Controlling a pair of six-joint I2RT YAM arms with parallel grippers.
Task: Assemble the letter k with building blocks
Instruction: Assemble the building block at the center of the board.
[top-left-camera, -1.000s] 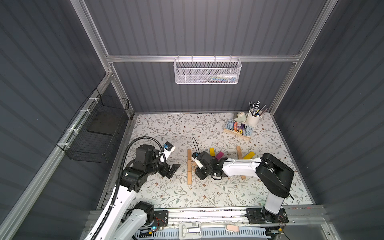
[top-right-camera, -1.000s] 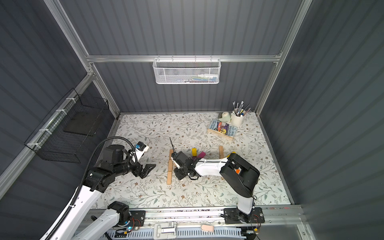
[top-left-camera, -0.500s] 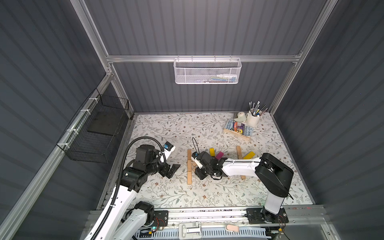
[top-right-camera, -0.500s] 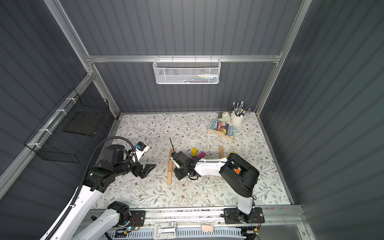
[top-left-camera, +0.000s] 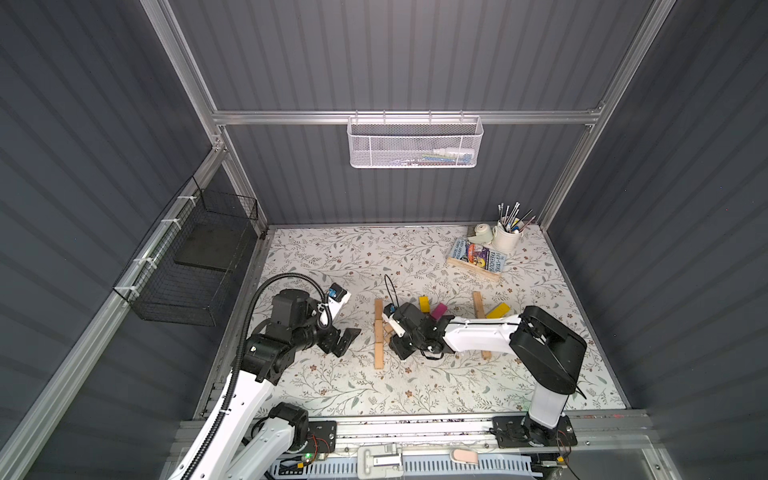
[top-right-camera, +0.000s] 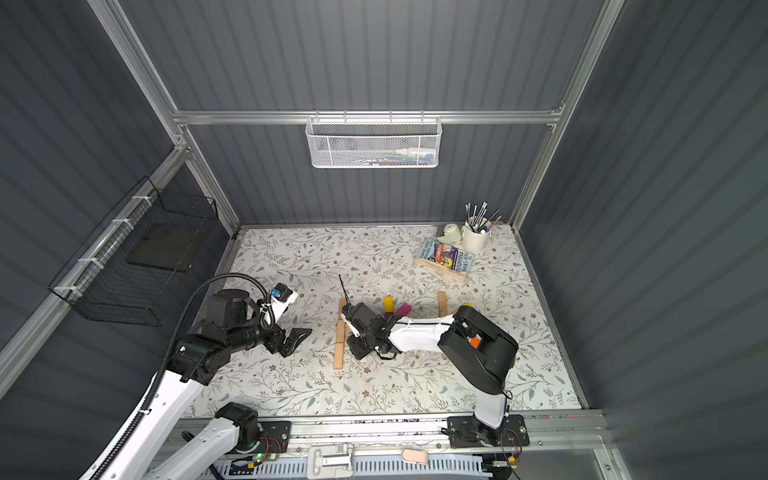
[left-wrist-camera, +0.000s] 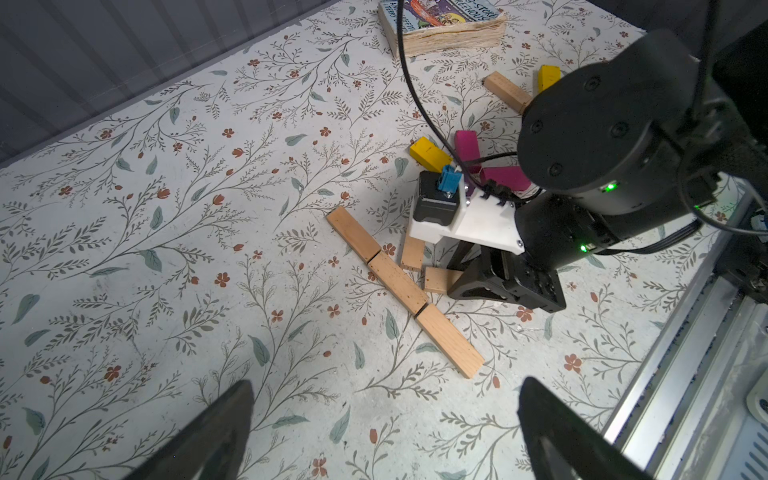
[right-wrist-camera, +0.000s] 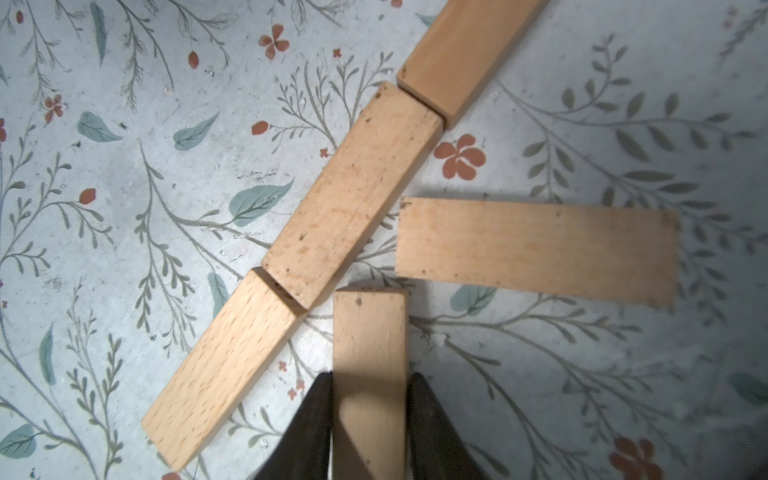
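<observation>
Right gripper (right-wrist-camera: 370, 380) clamps a tan block (right-wrist-camera: 369, 332), long axis pointing at the middle of the three-block stem (right-wrist-camera: 351, 195), free end just beside it; left gripper (top-left-camera: 347, 341) gapes wide, farther away.

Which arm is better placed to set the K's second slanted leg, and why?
Right. The right gripper is shut on a tan block, its end close to the three-block row, beside the other slanted block. The left gripper hangs open and empty, off to the side.
</observation>
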